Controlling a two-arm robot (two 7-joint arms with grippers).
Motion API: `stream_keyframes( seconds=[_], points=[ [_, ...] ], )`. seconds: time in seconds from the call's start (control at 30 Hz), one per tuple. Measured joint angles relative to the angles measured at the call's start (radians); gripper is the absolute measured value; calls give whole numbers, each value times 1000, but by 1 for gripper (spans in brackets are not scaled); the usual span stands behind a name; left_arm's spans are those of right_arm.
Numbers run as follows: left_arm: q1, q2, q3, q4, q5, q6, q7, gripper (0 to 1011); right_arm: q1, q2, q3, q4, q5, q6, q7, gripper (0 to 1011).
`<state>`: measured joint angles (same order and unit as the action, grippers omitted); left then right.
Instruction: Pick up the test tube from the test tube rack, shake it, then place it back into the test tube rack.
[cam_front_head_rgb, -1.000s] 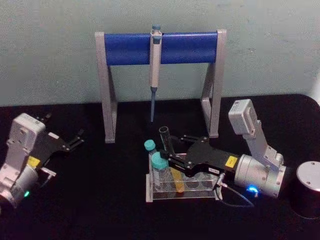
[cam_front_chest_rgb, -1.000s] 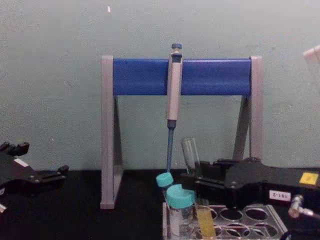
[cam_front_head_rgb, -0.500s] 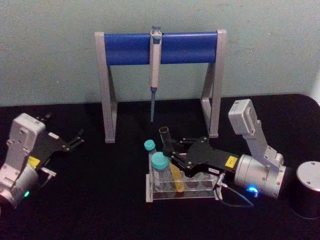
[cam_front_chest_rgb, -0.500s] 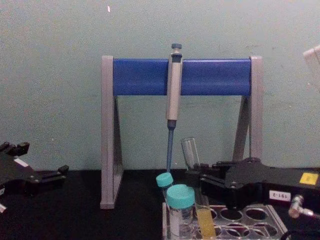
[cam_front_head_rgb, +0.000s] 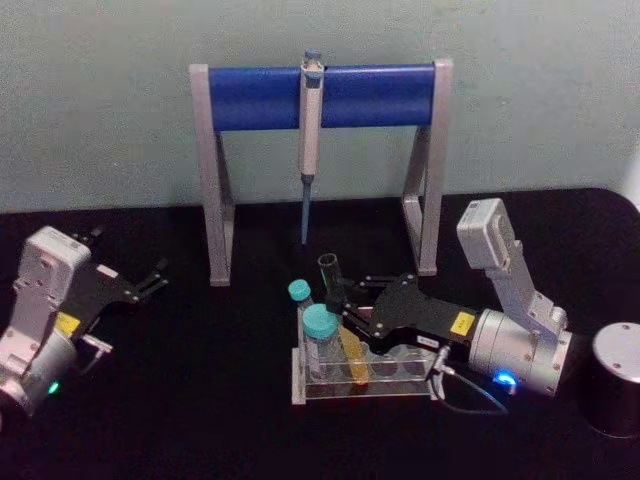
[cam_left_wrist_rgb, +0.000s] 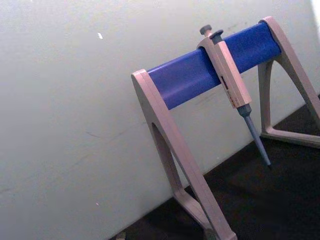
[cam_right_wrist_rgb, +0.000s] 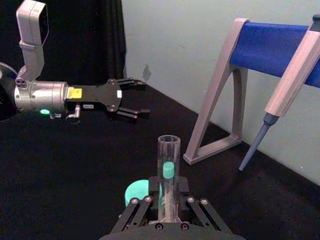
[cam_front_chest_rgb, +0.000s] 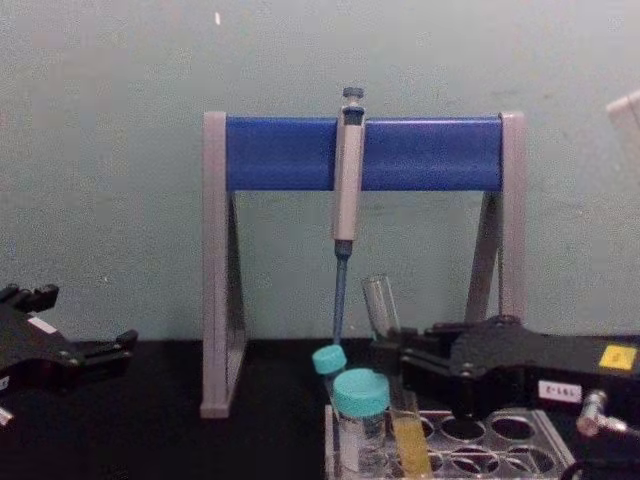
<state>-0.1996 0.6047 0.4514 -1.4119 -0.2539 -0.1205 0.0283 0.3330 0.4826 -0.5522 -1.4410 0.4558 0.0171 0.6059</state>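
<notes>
Two end effectors show from the head. The right end effector (cam_front_head_rgb: 340, 305) reaches in from the right and is clamped on the test tube (cam_front_head_rgb: 331, 275). The tube stands tilted in the rack (cam_front_head_rgb: 395, 388) in the middle of the counter (cam_front_head_rgb: 220, 400), just beside two teal-capped vials (cam_front_head_rgb: 321, 322). The left end effector (cam_front_head_rgb: 152, 278) sits parked well apart at the left, fingers spread.

The left wrist looks past the work at the stand (cam_left_wrist_rgb: 186, 80) with its blue bar and the hanging pipette (cam_left_wrist_rgb: 229, 80).

From the right wrist, the tube rises between the fingers (cam_right_wrist_rgb: 183, 186), which look pressed to the glass on both sides.

From the chest, the tube's yellow liquid sits down inside the rack, so it is not yet lifted.

I judge this the pick-up step, with the grip made. The next move should be a lift along the tube's own lean until its round end clears the hole. It needs to keep off the vial caps before any shaking.
</notes>
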Motion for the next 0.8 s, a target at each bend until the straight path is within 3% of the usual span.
stream_keyframes(
  seconds=[0.47,0.8],
  points=[
    [0,0,0,0,0,0,0,1001,-43,-7,40,-14,35,-76,10,218],
    [0,0,0,0,0,0,0,1001,-91,6,87,-71,90,-113,18,218]
  ],
)
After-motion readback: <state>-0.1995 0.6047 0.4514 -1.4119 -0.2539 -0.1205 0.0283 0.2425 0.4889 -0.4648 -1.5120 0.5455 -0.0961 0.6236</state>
